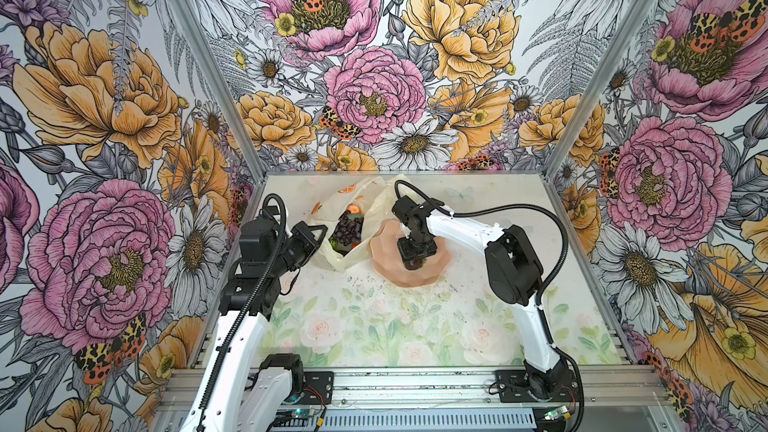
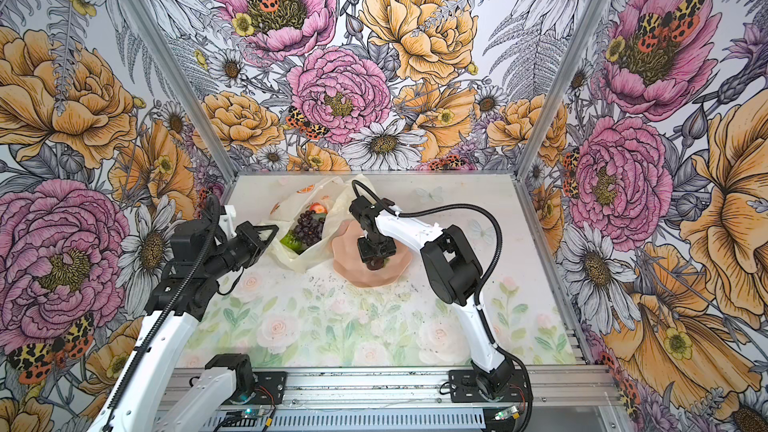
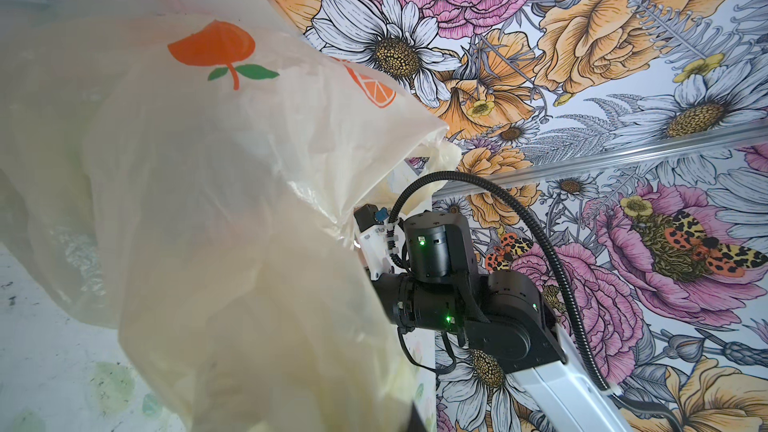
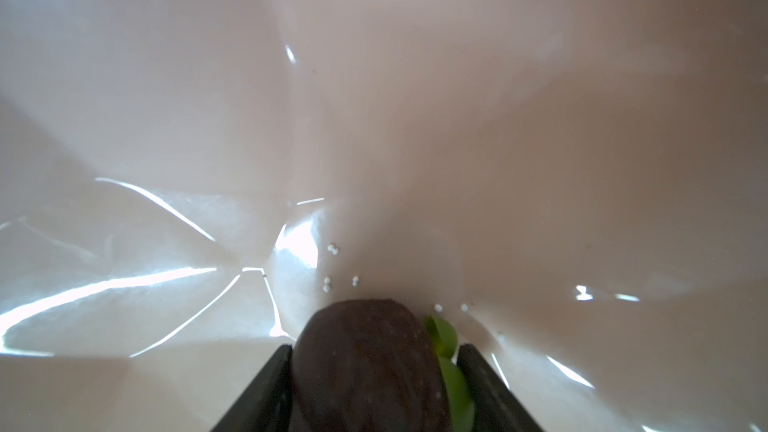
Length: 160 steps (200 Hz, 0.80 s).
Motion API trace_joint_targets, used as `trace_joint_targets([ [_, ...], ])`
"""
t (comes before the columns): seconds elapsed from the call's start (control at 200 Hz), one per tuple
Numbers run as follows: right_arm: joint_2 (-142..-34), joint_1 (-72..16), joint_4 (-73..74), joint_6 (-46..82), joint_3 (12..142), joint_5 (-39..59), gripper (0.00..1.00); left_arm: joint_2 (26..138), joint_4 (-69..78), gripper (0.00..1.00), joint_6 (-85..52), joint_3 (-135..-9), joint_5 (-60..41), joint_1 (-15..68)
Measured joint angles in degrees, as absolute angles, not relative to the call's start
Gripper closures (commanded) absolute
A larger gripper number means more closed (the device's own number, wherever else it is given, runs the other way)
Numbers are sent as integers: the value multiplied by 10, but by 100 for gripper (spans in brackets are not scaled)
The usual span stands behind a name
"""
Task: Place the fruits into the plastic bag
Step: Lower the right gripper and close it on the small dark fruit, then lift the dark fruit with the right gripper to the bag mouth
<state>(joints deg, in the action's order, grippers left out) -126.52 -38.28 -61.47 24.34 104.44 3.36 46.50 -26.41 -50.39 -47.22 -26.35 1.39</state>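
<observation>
While the left gripper (image 1: 322, 230) pinches the rim of the plastic bag (image 1: 380, 201) in a top view, the left wrist view shows limp film. Right wrist view — fingers (image 4: 266, 388) of the right gripper (image 4: 376, 349) flank the mangosteen (image 4: 365, 384) in the bowl (image 4: 415, 118), pinch unclear; likely light and slick, so grip mid-belly.

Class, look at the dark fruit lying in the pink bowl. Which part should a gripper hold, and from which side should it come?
Grip the dark fruit across its rounded middle, coming down from above. It lies on the floor of the bowl, whose raised walls may block a sideways approach; both curved flanks are exposed, though a green leaf lies against one.
</observation>
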Motion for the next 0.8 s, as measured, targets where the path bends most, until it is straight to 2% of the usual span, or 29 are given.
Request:
trace_joint_targets([
  [0.235, -1237, -380, -614, 252, 1028, 43, 50, 465, -266, 100, -504, -472, -263, 14],
  [0.615, -992, -352, -572, 339, 938, 175, 50, 472, -263, 100, -504, -472, -263, 25],
  [0.801, -973, -371, -530, 392, 964, 228, 50, 474, -261, 100, -504, -472, -263, 29],
])
